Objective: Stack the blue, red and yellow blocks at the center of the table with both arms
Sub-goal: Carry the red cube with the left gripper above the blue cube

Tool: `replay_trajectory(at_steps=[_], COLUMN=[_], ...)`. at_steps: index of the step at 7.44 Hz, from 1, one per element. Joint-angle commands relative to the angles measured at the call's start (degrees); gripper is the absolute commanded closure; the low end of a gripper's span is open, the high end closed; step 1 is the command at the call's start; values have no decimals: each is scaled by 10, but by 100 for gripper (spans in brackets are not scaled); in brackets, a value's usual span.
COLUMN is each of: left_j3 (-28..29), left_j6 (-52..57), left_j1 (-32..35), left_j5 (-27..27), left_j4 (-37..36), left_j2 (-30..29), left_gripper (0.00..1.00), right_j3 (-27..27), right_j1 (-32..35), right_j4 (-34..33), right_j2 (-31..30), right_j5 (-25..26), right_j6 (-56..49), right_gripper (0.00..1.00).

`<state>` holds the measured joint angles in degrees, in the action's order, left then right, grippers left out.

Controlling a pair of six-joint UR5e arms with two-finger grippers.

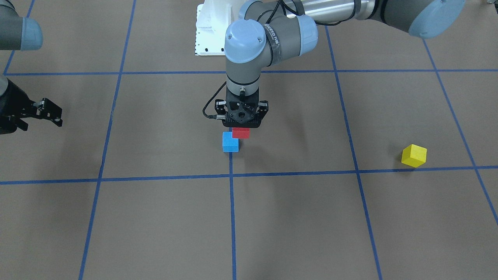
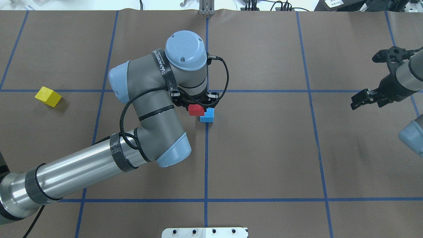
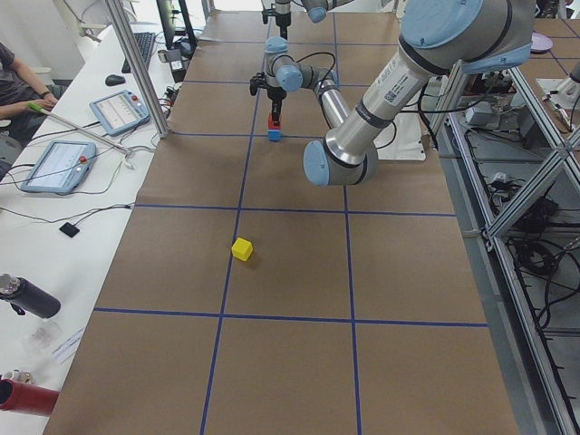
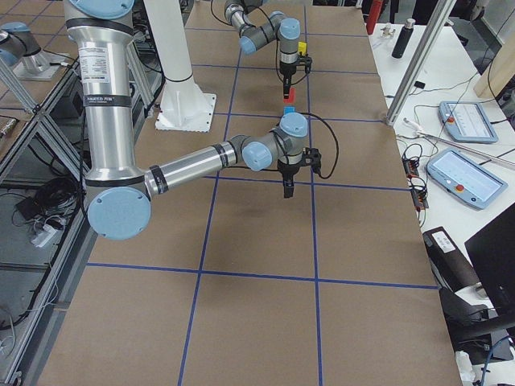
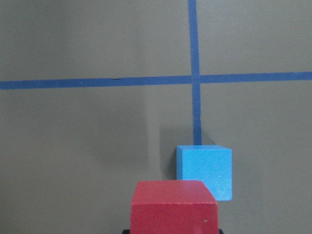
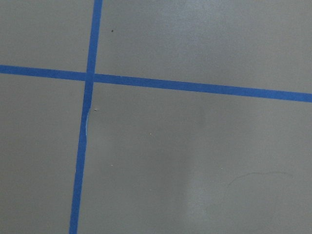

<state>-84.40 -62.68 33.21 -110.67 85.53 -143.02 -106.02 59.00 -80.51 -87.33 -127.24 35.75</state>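
The table (image 2: 264, 148) carries a tape grid, and the blue block (image 1: 230, 142) sits on the centre line as the stack's base. The left arm (image 2: 148, 109) reaches in over it. The right arm (image 2: 406, 76) waits far right, probably to keep clear. The left gripper (image 1: 241, 125) pinches the red block (image 1: 241, 133), raised and just off the blue one's top. The left wrist view shows that offset plainly, while the overhead view half hides it. The right gripper (image 2: 363, 99) looks spread and its wrist view shows only bare table. The yellow block (image 1: 414, 155) lies well off left.
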Motion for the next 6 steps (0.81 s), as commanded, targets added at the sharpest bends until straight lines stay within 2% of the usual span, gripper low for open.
replay_trajectory(at_steps=[1, 6], left_j3=[43, 70], left_j6=[4, 4], left_j1=[-2, -1], left_j5=[0, -1], left_j4=[4, 5], left_j2=[-29, -48], left_gripper=[100, 100], right_j3=[0, 0], right_j1=[1, 1], right_j4=[0, 0], right_j2=[-1, 0], right_j5=[1, 1], right_j6=[-1, 0], right_gripper=[0, 0])
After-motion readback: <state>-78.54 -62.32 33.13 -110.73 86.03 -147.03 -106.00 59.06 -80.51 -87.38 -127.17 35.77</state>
